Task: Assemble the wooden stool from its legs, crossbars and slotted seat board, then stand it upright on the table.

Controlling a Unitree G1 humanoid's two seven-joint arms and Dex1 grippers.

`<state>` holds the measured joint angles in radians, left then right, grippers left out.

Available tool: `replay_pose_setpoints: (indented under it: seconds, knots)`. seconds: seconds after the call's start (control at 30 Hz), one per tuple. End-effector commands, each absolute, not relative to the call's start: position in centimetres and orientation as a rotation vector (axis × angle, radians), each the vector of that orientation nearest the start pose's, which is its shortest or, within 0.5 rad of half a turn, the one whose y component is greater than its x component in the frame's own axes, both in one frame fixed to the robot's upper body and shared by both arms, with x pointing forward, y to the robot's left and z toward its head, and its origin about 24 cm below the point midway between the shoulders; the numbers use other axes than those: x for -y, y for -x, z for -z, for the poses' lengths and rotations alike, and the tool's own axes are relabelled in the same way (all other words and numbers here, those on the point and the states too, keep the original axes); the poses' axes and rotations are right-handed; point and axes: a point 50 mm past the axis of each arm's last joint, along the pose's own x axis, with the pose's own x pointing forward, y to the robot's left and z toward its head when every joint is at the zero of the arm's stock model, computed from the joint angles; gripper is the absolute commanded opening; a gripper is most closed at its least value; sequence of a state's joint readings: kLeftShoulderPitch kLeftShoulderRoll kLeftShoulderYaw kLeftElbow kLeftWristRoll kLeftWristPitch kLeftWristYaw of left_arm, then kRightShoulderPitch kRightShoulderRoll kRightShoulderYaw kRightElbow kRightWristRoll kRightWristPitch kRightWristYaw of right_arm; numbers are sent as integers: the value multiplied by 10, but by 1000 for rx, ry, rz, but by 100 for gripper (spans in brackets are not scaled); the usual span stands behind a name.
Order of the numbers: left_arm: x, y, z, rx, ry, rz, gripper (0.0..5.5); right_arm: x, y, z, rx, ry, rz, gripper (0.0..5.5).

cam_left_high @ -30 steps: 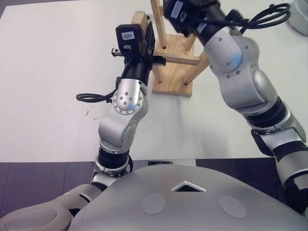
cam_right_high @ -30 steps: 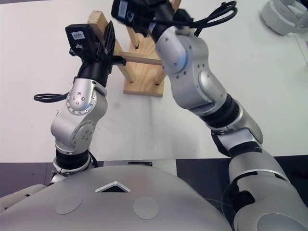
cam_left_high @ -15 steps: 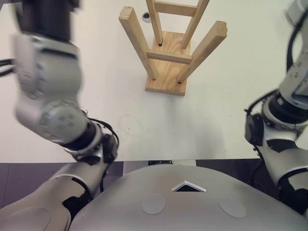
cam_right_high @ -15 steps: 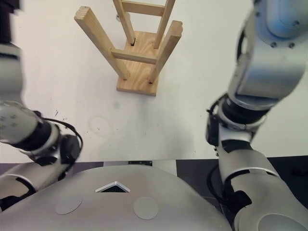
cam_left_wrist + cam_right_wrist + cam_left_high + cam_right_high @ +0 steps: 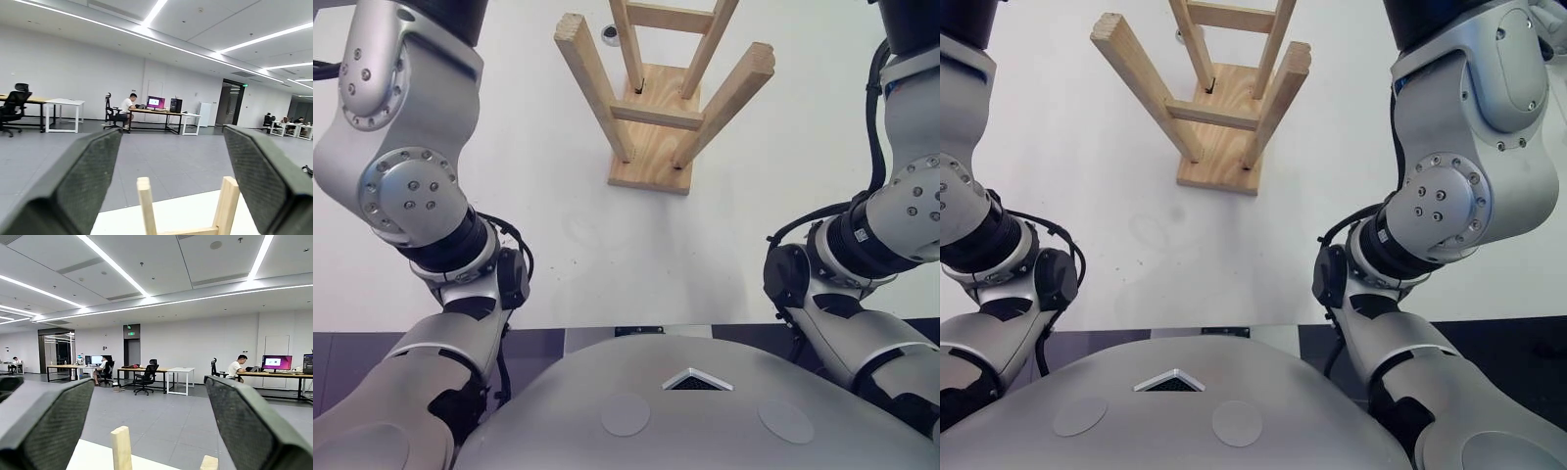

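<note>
Wooden stool (image 5: 656, 108) is seen in the left eye view upside down on the white table (image 5: 558, 235), with the seat board (image 5: 651, 166) flat on the tabletop and the legs (image 5: 592, 83) pointing up, joined by crossbars (image 5: 658, 115). It is touched by nothing. The same is shown in the right eye view, with an arm up on either side. In the left wrist view the left gripper (image 5: 172, 147) is spread wide and nothing is held. Two leg tops are seen through the gap, farther off, clear of both fingers. In the right wrist view the right gripper (image 5: 149, 382) is likewise spread wide and empty. Two leg tops are seen between its fingers, untouched.
</note>
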<state>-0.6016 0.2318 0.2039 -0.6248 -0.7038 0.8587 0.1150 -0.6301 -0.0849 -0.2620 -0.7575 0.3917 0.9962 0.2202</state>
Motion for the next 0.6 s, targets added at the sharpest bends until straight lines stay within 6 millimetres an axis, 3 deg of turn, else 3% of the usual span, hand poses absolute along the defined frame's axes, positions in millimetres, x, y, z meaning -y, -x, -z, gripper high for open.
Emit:
replay_pose_setpoints:
  seconds: [0.03, 0.13, 0.23, 0.3, 0.43, 0.53, 0.6]
  knots:
    - [-131, -279, -249, 270, 272, 412, 379, 125, -255, -258, 323, -151, -486, 417]
    - [-136, -305, -185, 13, 308, 350, 379, 119, -265, -216, 40, -119, -474, 417]
    - [-132, -299, -141, -140, 241, 366, 379, 116, -256, -170, -223, -25, -493, 417]
    - [-130, -297, -142, -133, 210, 385, 379, 115, -256, -174, -203, -21, -492, 417]
    - [-137, -306, -176, -5, 217, 372, 379, 114, -263, -217, 27, -114, -484, 417]
    - [-159, -311, -206, 123, 243, 318, 379, 121, -261, -261, 260, -275, -506, 417]
    - [-186, -310, -218, 185, 244, 247, 379, 146, -264, -274, 339, -319, -427, 417]
